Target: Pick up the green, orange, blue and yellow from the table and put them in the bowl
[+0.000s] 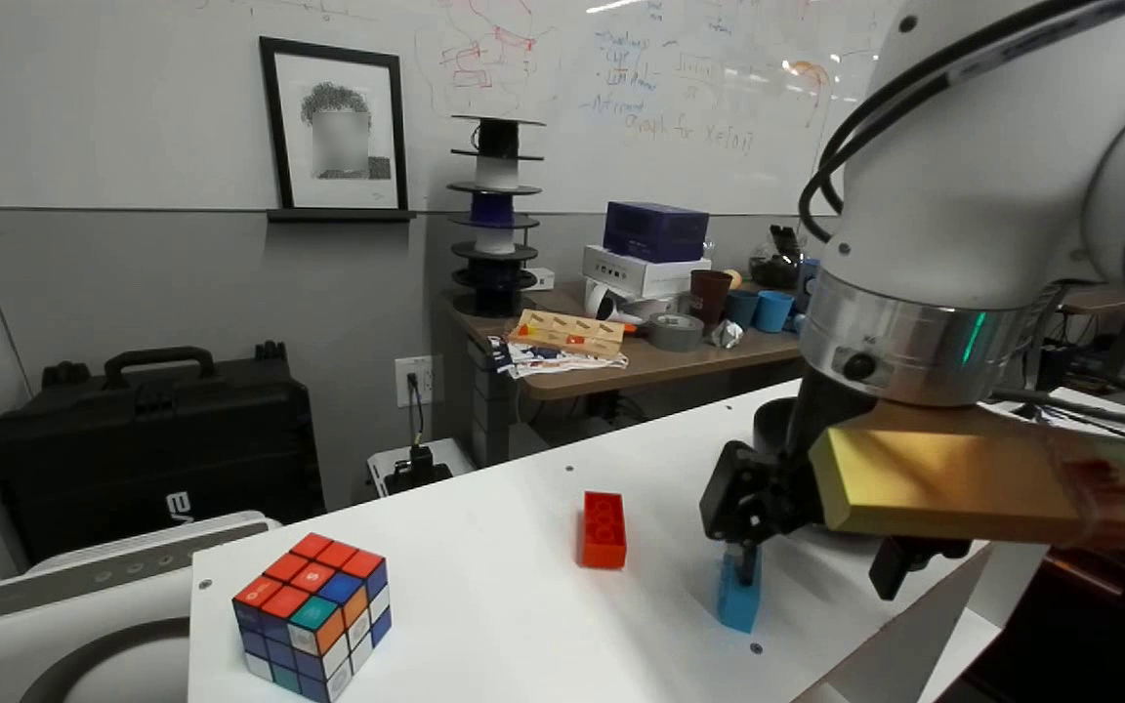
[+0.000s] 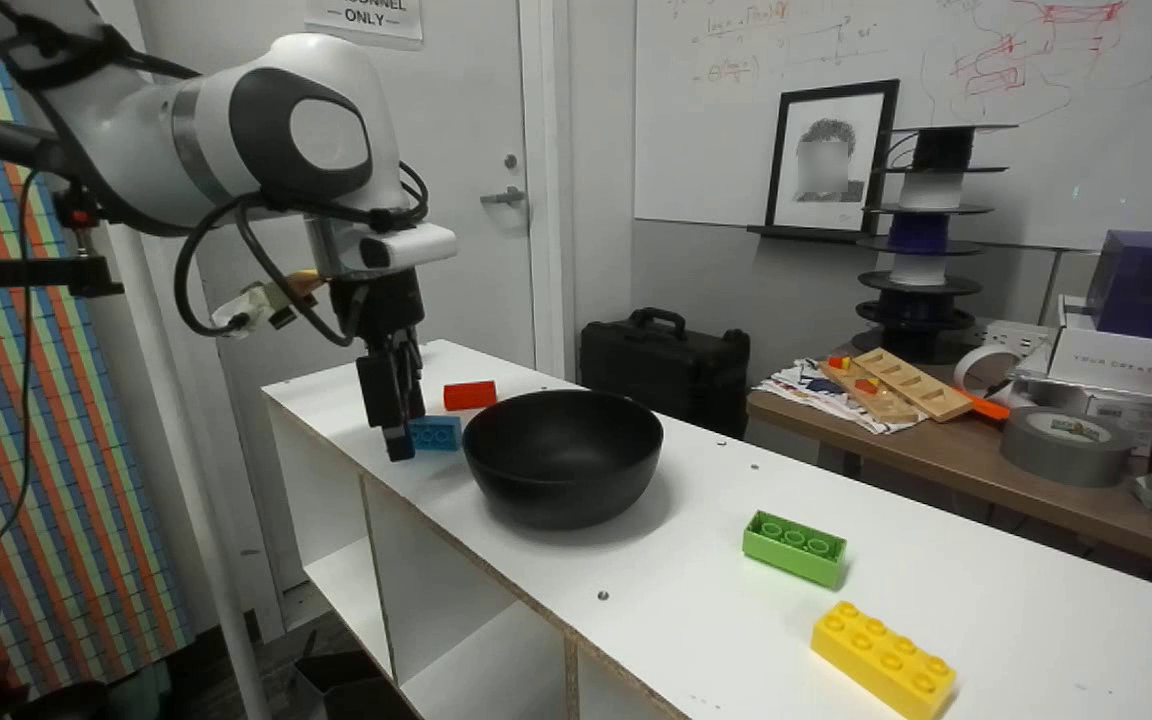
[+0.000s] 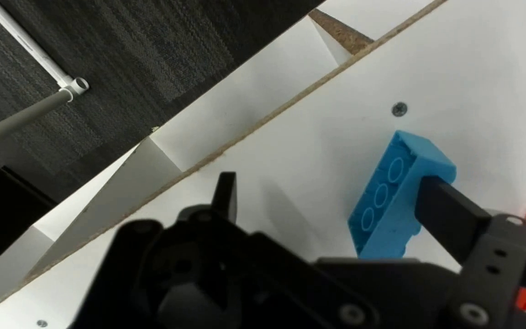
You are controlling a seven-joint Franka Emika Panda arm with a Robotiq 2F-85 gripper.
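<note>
The blue block (image 3: 384,214) rests on its side on the white table (image 2: 681,620). My gripper (image 3: 327,183) stands open low over it, its jaws wide apart. In the wrist view the right finger (image 3: 448,214) overlaps the block's side; whether they touch I cannot tell. The left finger (image 3: 226,194) is well clear of it. Close by lies the orange, a red-orange block (image 1: 604,532). Beside the blue block sits the black bowl (image 2: 563,460), nothing visible inside; the arm mostly hides it in an exterior view. Beyond the bowl lie the green block (image 2: 794,548) and the yellow block (image 2: 884,660).
A puzzle cube (image 1: 313,615) stands at one end of the table. The table's raw front edge (image 3: 263,121) runs near the gripper, with open shelf compartments below. A cluttered wooden workbench (image 1: 562,386) stands behind. A gold box (image 1: 953,483) appears beside the gripper.
</note>
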